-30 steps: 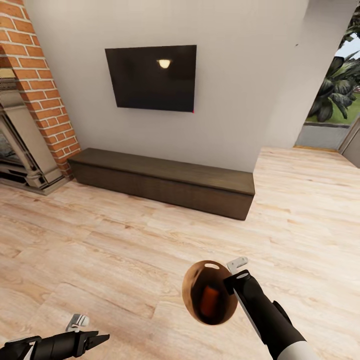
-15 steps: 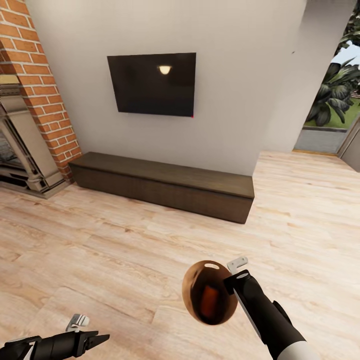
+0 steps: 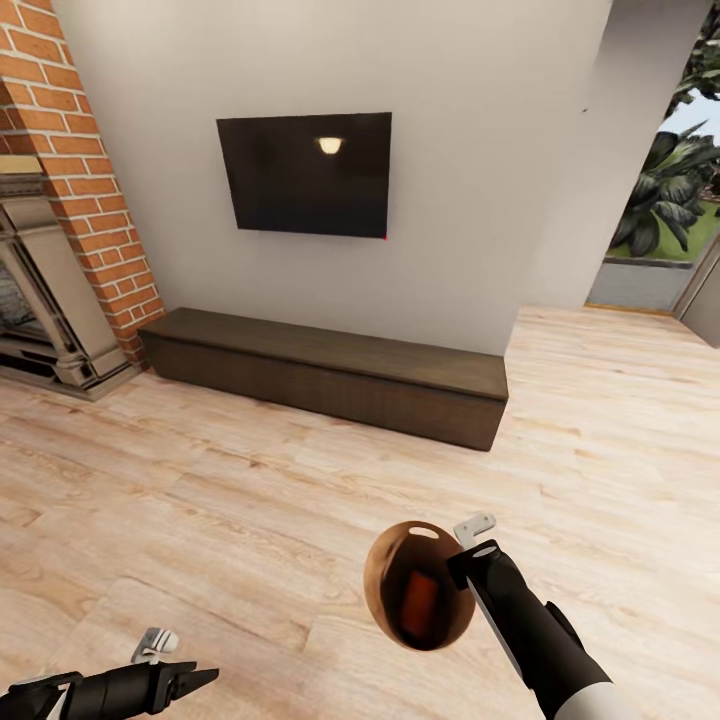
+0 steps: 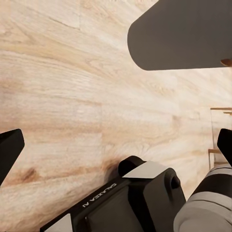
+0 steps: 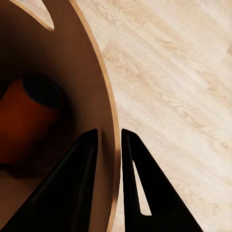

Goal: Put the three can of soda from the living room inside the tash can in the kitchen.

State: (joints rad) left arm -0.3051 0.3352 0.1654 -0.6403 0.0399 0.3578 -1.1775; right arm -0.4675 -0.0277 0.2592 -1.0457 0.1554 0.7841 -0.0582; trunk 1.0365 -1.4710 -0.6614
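Tan-brown bin: the tash can (image 3: 385, 590) is hanging above the light wood plank floor (image 3: 250, 500), low in the head view and a little right of centre, tipped so its darker inside is facing the camera; an oval hand slot is showing near its far rim.
Orange-red can: one can of soda (image 3: 418, 598) is lying inside the tash can, against the dark inner wall; the right wrist view is showing it as an orange-red shape (image 5: 24, 121) deep in the bin.
Right gripper: the right gripper (image 5: 107, 145) is pinching the bin's rim, one black finger (image 5: 79, 169) sitting inside the wall and the other outside it, the thin brown wall (image 5: 104, 106) running between them; in the head view the black arm is reaching up to the bin's right edge.
Left gripper: the left gripper (image 3: 195, 680) is pointing right at the lower left of the head view, holding nothing; in the left wrist view its fingers (image 4: 9, 147) are standing far apart at the two edges of the picture, over bare plank floor.
Surroundings: a long, low dark-wood cabinet (image 3: 330, 375) is standing against the pale wall, well beyond the bin; a black television (image 3: 305, 172) is hanging above it; a red brick fireplace (image 3: 60, 200) is at the left; green plants (image 3: 670, 180) are showing through an opening at the right.
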